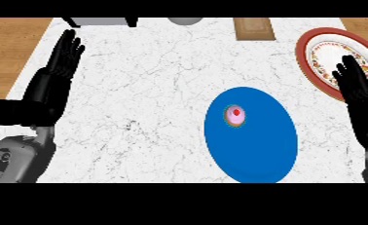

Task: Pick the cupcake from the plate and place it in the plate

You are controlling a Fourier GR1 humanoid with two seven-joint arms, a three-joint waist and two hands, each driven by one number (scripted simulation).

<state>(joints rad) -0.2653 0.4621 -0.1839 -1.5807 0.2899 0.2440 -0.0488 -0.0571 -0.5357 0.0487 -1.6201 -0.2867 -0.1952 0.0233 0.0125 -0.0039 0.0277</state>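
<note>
Blue plate [251, 156] (1 cupcake [235, 116]); red-rimmed plate [310, 48]: 2 plates.

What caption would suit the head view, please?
Cupcake on blue plate; open right hand over patterned plate.

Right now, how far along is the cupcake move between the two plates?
Nothing looks done yet: the cupcake sits on the blue plate. Nothing is in hand either; the right hand is open, fingers up, over the red-rimmed plate at the right edge, and the left hand rests open at the left. Left: grasp the cupcake, carry it across, set it on the red-rimmed plate.
</note>
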